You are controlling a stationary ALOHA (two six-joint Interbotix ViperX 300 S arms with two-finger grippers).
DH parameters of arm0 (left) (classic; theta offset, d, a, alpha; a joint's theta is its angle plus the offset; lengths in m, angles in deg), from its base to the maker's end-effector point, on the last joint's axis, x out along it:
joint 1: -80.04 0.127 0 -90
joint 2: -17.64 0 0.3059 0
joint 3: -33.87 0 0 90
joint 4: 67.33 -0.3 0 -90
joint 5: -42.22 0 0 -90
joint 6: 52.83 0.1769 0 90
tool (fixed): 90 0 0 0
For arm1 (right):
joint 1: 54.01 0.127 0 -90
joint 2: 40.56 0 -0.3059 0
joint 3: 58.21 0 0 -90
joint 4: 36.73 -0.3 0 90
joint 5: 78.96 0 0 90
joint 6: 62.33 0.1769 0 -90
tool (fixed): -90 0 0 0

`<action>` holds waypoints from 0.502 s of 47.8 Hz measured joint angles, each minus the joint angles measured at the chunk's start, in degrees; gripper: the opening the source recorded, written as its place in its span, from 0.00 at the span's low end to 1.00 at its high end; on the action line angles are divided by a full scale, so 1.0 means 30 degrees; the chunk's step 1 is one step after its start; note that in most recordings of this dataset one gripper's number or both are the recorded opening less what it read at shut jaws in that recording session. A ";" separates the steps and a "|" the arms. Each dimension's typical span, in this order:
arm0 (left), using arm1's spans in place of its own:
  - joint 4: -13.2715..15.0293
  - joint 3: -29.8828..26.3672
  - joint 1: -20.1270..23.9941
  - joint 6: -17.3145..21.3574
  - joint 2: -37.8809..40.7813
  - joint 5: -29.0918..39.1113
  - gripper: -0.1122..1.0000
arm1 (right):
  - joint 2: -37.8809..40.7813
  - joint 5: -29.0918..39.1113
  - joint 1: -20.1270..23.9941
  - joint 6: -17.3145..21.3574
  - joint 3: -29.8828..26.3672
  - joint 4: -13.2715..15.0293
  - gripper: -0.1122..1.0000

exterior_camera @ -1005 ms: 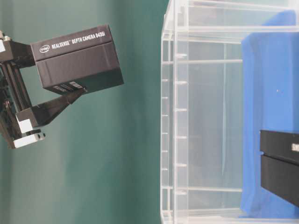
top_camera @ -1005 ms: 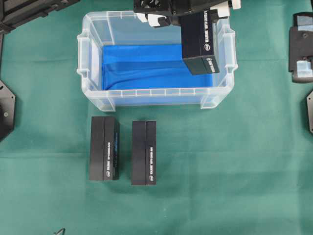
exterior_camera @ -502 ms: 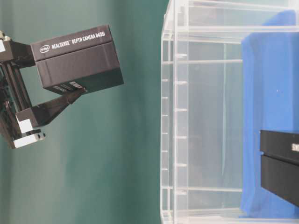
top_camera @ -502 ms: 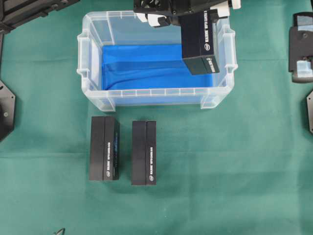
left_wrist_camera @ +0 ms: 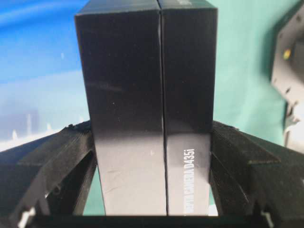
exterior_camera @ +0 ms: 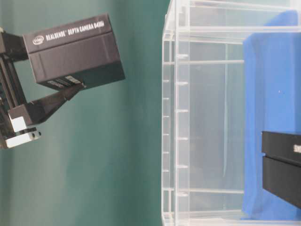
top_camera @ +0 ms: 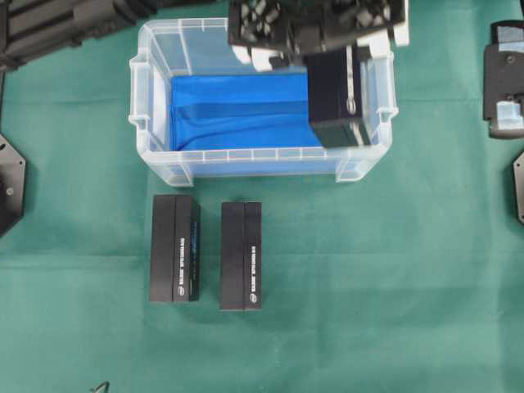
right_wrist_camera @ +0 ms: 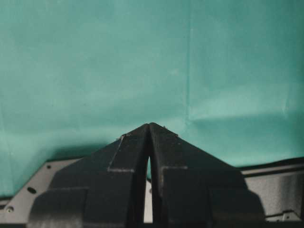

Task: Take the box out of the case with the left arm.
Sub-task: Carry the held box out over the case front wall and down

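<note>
The black box (top_camera: 337, 94) with white lettering hangs over the right end of the case (top_camera: 139, 90), a clear tub lined with a blue sheet (top_camera: 237, 110). My left gripper (top_camera: 336, 61) is shut on it, one finger on each long side. The left wrist view shows both pads pressing the box (left_wrist_camera: 147, 109), with the gripper (left_wrist_camera: 152, 130) around its lower part. In the table-level view, which is turned on its side, the box (exterior_camera: 73, 52) is apart from the case rim (exterior_camera: 174, 117). My right gripper (right_wrist_camera: 149, 127) is shut and empty over green cloth.
Two more black boxes (top_camera: 174, 248) (top_camera: 241, 255) lie side by side on the green cloth in front of the case. The right arm (top_camera: 503, 78) rests at the right edge. Black mounts sit at both side edges.
The left gripper has carried the box slightly toward the case's front wall. The right arm and the two boxes on the cloth have not moved.
</note>
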 measured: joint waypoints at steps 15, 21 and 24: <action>-0.0381 0.0586 -0.2637 -0.2666 0.0000 0.0000 0.67 | 0.0000 0.0000 0.0000 0.0000 0.0000 0.0000 0.13; -0.0410 0.0908 -0.3867 -0.3955 0.0000 0.0029 0.67 | 0.0000 0.0000 0.0000 0.0000 0.0000 0.0000 0.13; -0.0410 0.1025 -0.4395 -0.4570 0.0000 0.0029 0.67 | 0.0000 0.0000 0.0000 0.0000 0.0000 -0.0029 0.13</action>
